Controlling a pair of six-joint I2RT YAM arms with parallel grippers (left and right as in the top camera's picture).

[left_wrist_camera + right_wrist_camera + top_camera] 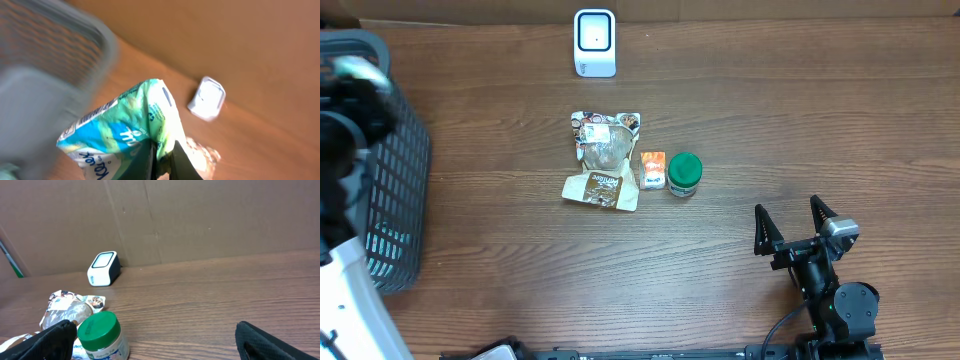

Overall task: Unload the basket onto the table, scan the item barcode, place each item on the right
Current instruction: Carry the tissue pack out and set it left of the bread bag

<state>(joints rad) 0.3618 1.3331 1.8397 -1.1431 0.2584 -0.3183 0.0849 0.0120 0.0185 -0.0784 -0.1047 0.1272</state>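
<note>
Grey basket (405, 190): far left.
Green-and-blue pouch (125, 122): near the basket, clenched at one edge by the left gripper (164, 161); in the wrist view its long axis runs diagonally, lower left to upper right.
White scanner (594, 43): back centre.
Right gripper (792, 225): jaws spread, empty.

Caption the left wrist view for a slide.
Left gripper shut on a green-and-blue pouch near the grey basket, white scanner beyond.
</note>
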